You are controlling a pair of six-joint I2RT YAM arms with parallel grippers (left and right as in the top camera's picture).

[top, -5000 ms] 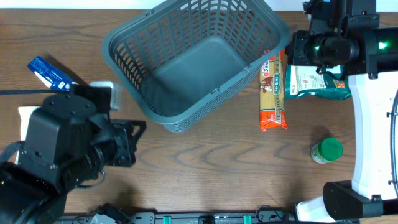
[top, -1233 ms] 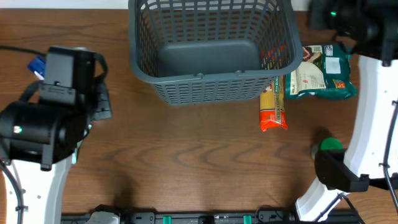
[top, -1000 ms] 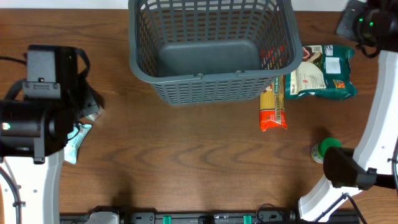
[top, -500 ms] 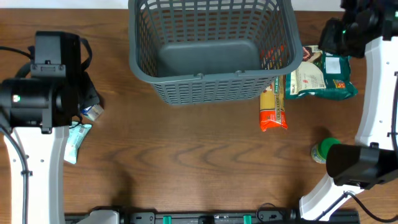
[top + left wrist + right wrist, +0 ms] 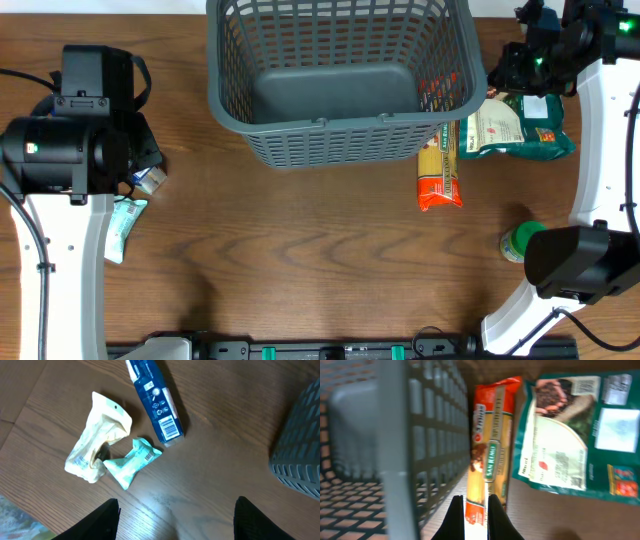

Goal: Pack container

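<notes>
Overhead and wrist views. The container (image 5: 330, 123) stands at the far middle of the table (image 5: 320, 260), its far rim cut off by the frame edge. A pasta packet (image 5: 439, 175) lies against its near right corner. A green bag (image 5: 520, 120) lies just beside the pasta packet, and a green-lidded jar (image 5: 525, 241) stands nearer, apart. The right fingers (image 5: 457, 515) are closed on nothing and are held above the pasta packet, beside the container wall. The left fingers (image 5: 100, 522) are spread apart, gripping nothing, over bare table. Beyond them lie a blue packet (image 5: 155, 397), a cream pouch (image 5: 95, 440) and a mint wrapper (image 5: 132, 457), the last two touching.
</notes>
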